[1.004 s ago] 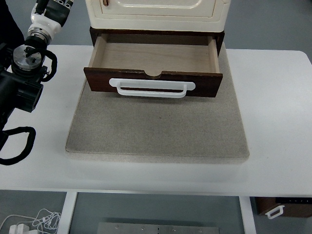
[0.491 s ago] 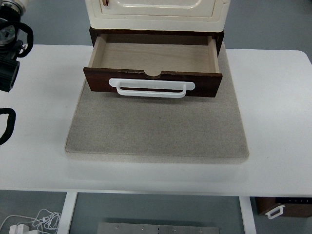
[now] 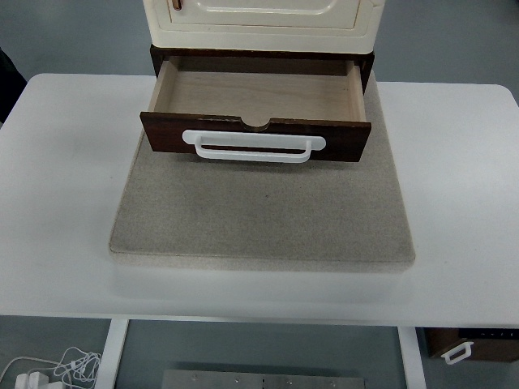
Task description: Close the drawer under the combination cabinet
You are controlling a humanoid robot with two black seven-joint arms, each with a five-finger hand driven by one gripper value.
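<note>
- We see the drawer [image 3: 255,101] standing pulled out from the base of the combination cabinet [image 3: 261,23], toward six o'clock of it, at the far middle of the white table [image 3: 65,178].
- Its inside is pale bare wood, and we find nothing lying in it.
- The drawer's front panel [image 3: 255,139] is dark brown, with a small half-round notch at the middle of its top edge.
- A white bar handle [image 3: 254,146] runs flat across the front panel, over the middle part of its width.
- The cabinet above is cream coloured, with a door front that runs out of the picture at twelve o'clock; a small reddish knob [image 3: 175,4] shows near its left edge.
- A dark brown frame [image 3: 261,55] sits under the cream body, and the drawer slides out of it.
- Cabinet and drawer stand on a grey speckled mat [image 3: 259,219], which reaches from under the cabinet out toward six o'clock, well past the drawer front.
- Neither of our hands shows over the table, so we cannot tell how any fingers stand, and nothing touches the drawer or its handle.
- Below the table's near edge, at seven o'clock, white cables [image 3: 57,369] lie on the floor.
- At five o'clock, another dark brown piece with a white handle [image 3: 456,352] sits low beside the table leg.
</note>
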